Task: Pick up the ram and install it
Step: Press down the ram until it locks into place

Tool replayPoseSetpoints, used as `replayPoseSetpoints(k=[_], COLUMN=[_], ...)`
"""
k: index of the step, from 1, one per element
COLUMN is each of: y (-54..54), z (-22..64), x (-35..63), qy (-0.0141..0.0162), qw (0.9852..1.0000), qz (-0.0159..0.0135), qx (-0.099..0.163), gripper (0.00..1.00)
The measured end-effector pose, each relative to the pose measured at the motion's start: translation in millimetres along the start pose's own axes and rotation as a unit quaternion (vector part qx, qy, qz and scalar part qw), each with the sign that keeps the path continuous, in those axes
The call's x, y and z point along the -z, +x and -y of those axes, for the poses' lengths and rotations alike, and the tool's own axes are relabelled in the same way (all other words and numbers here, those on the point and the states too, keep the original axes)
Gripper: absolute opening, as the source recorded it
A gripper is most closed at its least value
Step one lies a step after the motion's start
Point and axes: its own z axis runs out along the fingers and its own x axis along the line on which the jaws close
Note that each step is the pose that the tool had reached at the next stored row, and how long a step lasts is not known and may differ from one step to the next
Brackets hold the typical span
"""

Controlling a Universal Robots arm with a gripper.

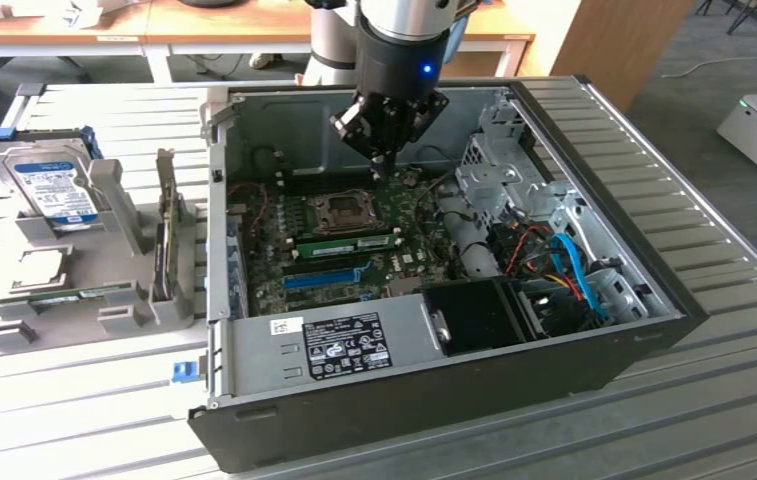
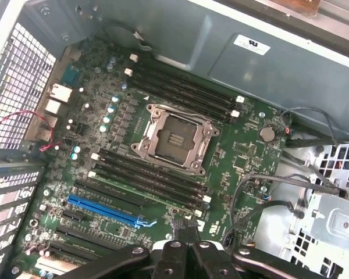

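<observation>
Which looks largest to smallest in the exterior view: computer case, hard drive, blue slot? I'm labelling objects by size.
1. computer case
2. hard drive
3. blue slot
The drive lies farther from the camera, yet looks bigger than the slot.

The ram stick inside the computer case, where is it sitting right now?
In the exterior view the ram lies along a motherboard slot near the middle of the open case, between the CPU socket and the blue expansion slot.

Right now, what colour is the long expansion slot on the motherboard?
Bright blue. The expansion slot stands out against the green motherboard; the wrist view shows it best.
</observation>
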Motion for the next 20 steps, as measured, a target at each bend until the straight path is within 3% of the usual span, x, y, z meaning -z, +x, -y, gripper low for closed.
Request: replayPoseSetpoints(k=[2,4,8,10,15,20], y=[0.0,-0.6,-3.3,-4.1,-4.1,-4.1], z=[0.0,0.2,1.2,1.5,1.4,1.4], x=[0.0,-0.1,-0.1,-0.1,-0.1,-0.4], qy=[-0.0002,-0.0013,-0.0054,-0.0065,-0.0065,-0.0051], qw=[1.0000,1.0000,0.9999,0.9998,0.9998,0.9993], qz=[-0.0007,-0.0035,-0.0156,-0.0191,-0.0191,-0.0164], qx=[0.000,0.000,-0.002,-0.002,-0.004,-0.033], gripper=[0.11,0.11,0.11,0.11,0.11,0.11])
